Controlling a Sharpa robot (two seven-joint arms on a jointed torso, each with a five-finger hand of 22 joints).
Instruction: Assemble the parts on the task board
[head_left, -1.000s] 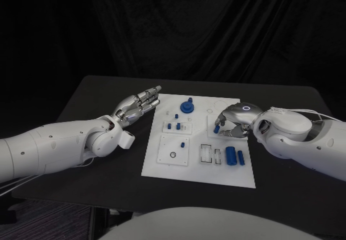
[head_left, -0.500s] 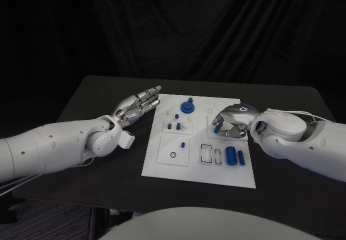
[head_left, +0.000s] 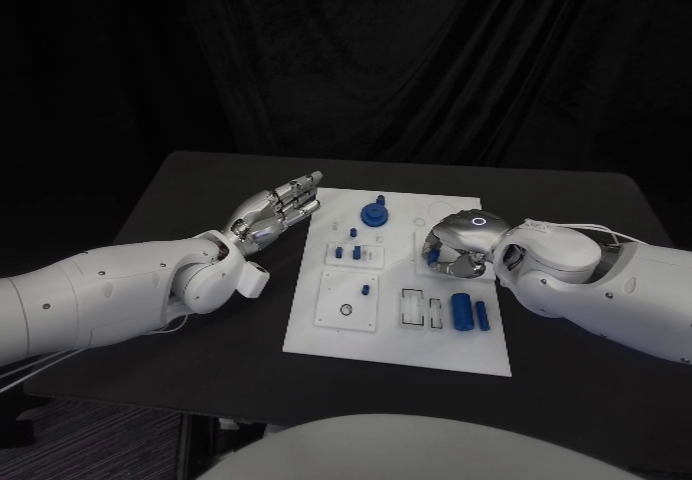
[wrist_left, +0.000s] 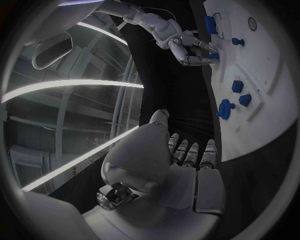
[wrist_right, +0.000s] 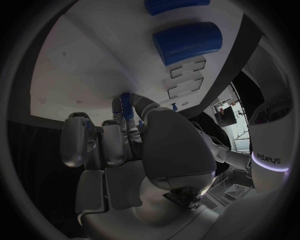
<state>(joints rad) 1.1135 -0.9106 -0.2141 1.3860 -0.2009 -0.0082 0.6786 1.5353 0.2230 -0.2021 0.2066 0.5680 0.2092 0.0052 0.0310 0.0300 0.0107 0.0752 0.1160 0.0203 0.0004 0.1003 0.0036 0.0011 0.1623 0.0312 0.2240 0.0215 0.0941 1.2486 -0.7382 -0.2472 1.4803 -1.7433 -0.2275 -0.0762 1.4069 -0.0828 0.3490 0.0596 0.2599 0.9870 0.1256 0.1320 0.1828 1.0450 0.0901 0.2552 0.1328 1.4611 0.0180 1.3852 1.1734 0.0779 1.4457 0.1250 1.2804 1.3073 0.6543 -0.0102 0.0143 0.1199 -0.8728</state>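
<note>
The white task board (head_left: 329, 330) lies mid-table with blue parts on it. My right hand (head_left: 462, 246) hovers over the board's right half, fingers curled down around a small blue peg (head_left: 433, 257). The right wrist view shows this peg (wrist_right: 127, 107) pinched between thumb and fingers (wrist_right: 111, 142), its tip against the board (wrist_right: 81, 65). My left hand (head_left: 274, 214) hovers open beside the board's left edge, holding nothing; the left wrist view shows it (wrist_left: 169, 165) next to the board (wrist_left: 262, 125).
A blue knob (head_left: 375, 213) stands at the board's far end, with small pegs (head_left: 346, 253) nearer the middle. A thick blue cylinder (head_left: 462, 310) and a thinner one (head_left: 482, 317) lie near the right hand. Black table (head_left: 173, 330) surrounds the board.
My right hand has shifted slightly left and lower over the board, still holding the peg. The left arm has not moved.
</note>
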